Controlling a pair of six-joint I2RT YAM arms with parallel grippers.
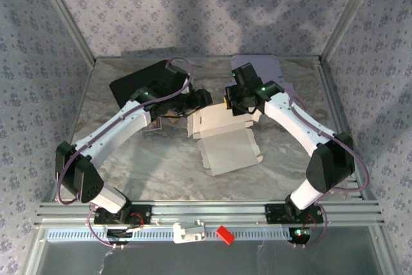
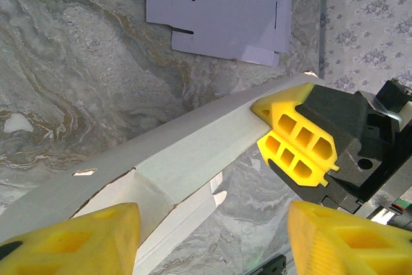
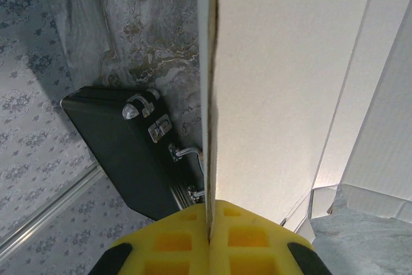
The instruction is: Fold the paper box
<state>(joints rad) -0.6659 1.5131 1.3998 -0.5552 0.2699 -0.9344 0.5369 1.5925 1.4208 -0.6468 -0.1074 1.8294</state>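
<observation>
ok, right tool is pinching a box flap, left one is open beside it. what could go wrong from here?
1. The right tool is shut on just the thin edge of the box's raised flap; a sideways pull may slip it out or tear it.
2. The left tool is open right beside that flap; pushing there could crease it off the fold line.
3. The black case sits close behind the left arm; swinging back might hit it.

A black latched case (image 1: 138, 85) lies back left on the marbled worktop (image 1: 161, 172), a flat lilac cardboard sheet (image 1: 264, 69) back right, a small red block (image 1: 224, 234) on the front rail.
</observation>
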